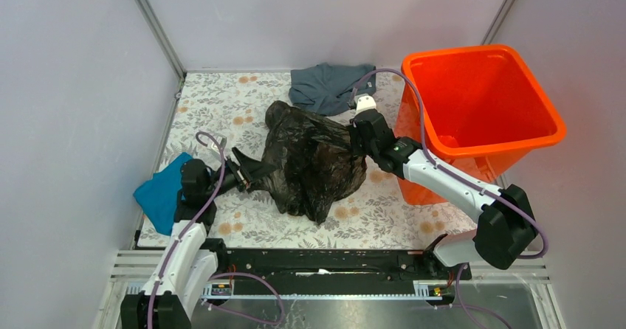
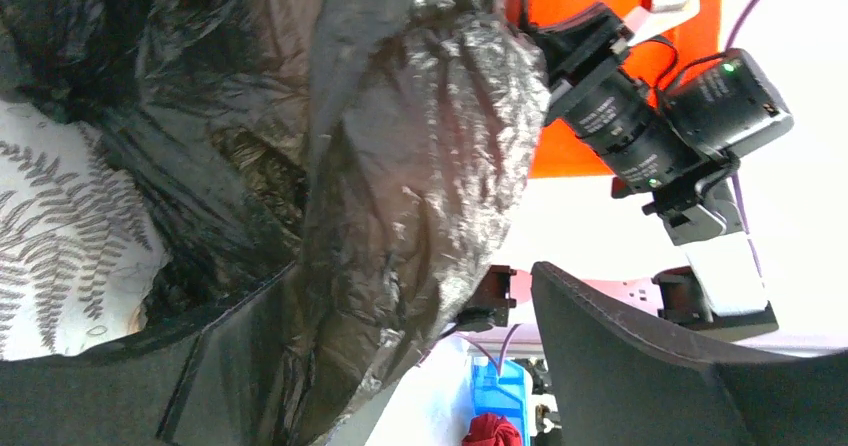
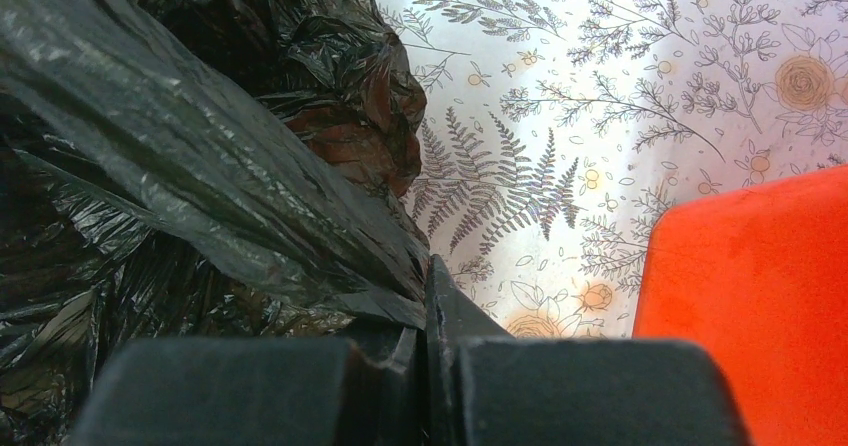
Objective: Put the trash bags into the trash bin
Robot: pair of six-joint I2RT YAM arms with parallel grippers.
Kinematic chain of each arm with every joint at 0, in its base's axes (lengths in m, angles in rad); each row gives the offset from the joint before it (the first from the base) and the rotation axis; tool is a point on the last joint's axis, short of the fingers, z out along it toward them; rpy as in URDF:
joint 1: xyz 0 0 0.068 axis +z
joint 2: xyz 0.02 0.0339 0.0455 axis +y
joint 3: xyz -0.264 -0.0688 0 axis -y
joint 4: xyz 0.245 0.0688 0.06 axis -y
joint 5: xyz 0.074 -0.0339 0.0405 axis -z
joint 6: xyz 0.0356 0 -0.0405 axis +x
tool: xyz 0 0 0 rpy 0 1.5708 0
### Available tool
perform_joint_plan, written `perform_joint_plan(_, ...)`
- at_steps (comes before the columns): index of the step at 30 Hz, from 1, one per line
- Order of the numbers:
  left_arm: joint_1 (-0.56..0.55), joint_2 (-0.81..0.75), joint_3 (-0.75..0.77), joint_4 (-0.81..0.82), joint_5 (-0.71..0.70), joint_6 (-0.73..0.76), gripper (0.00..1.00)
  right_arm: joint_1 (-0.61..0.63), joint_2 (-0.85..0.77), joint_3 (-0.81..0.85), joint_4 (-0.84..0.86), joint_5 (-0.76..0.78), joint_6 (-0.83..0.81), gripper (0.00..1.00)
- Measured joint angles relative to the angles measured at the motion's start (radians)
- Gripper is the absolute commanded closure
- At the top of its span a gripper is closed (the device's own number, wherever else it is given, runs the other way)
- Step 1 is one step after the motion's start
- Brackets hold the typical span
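Bag (image 1: 314, 163) sits outside the bin (image 1: 480, 100) at its nine o'clock; your right tool (image 1: 356, 131) clamps it, left tool (image 1: 251, 170) gapes open.

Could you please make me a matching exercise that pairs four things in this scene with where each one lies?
Things:
1. black trash bag
2. orange bin
3. teal cloth
4. grey cloth

Places:
A. far edge of the table, near the middle
B. left edge of the table
C. far right
D. centre of the table

Pairs: 1-D, 2-C, 3-B, 4-A
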Motion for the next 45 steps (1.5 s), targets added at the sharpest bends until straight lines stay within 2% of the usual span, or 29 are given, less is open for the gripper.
perform_joint_plan(1, -0.002, -0.005, 0.0, -0.024, -0.003, 0.001, 0.2, 0.0, 0.0, 0.0, 0.0, -0.001, 0.0, 1.0)
perform_joint_plan(3, -0.01, -0.015, 0.0, -0.076, -0.014, 0.01, 0.35, 0.0, 0.0, 0.0, 0.0, -0.004, 0.0, 1.0)
perform_joint_plan(5, -0.015, -0.031, 0.0, -0.127, -0.019, 0.021, 0.57, 0.0, 0.0, 0.0, -0.001, -0.008, 0.0, 1.0)
perform_joint_plan(7, -0.018, -0.049, 0.008, -0.208, -0.037, 0.045, 0.75, 0.0, -0.002, 0.0, -0.002, -0.011, 0.0, 1.0)
perform_joint_plan(9, -0.019, -0.058, 0.044, -0.33, -0.082, 0.092, 0.89, 0.0, -0.008, 0.0, -0.003, -0.021, 0.001, 1.0)
perform_joint_plan(11, -0.021, -0.053, 0.119, -0.47, -0.166, 0.158, 0.97, -0.001, -0.017, -0.003, -0.001, -0.047, 0.004, 1.0)
perform_joint_plan(14, -0.022, 0.016, 0.267, -0.601, -0.327, 0.243, 1.0, -0.002, -0.02, -0.005, 0.007, -0.095, 0.023, 1.0)
perform_joint_plan(18, -0.022, 0.245, 0.465, -0.615, -0.495, 0.319, 1.0, -0.003, 0.069, 0.072, -0.003, -0.128, 0.059, 1.0)
perform_joint_plan(22, -0.038, 0.526, 0.776, -0.689, -0.633, 0.375, 1.0, -0.004, 0.277, 0.399, -0.125, -0.114, 0.063, 1.0)
perform_joint_plan(25, -0.074, 0.644, 1.123, -0.781, -0.739, 0.435, 1.0, -0.006, 0.366, 0.719, -0.212, -0.103, 0.038, 1.0)
perform_joint_plan(27, -0.109, 0.666, 1.407, -0.79, -0.779, 0.496, 1.0, -0.007, 0.359, 0.936, -0.234, -0.117, 0.011, 1.0)
perform_joint_plan(28, -0.123, 0.659, 1.53, -0.771, -0.787, 0.53, 1.0, -0.008, 0.333, 0.994, -0.212, -0.143, -0.002, 1.0)
perform_joint_plan(30, -0.141, 0.602, 1.651, -0.681, -0.789, 0.583, 1.0, -0.009, 0.22, 1.001, -0.125, -0.222, -0.02, 1.0)
perform_joint_plan(32, -0.146, 0.45, 1.619, -0.566, -0.797, 0.633, 1.0, -0.011, 0.045, 0.887, 0.024, -0.319, -0.031, 1.0)
perform_joint_plan(35, -0.146, 0.199, 1.443, -0.443, -0.855, 0.664, 1.0, -0.011, -0.218, 0.632, 0.275, -0.453, -0.045, 1.0)
perform_joint_plan(37, -0.146, 0.097, 1.337, -0.396, -0.91, 0.658, 1.0, -0.011, -0.308, 0.52, 0.406, -0.502, -0.048, 1.0)
perform_joint_plan(39, -0.146, 0.059, 1.189, -0.37, -0.948, 0.634, 1.0, -0.011, -0.321, 0.417, 0.502, -0.506, -0.052, 1.0)
perform_joint_plan(42, -0.145, 0.08, 0.866, -0.404, -0.948, 0.584, 1.0, -0.011, -0.249, 0.213, 0.502, -0.482, -0.042, 1.0)
perform_joint_plan(45, -0.145, 0.14, 0.495, -0.617, -0.945, 0.506, 1.0, -0.013, -0.091, -0.031, 0.41, -0.47, -0.005, 1.0)
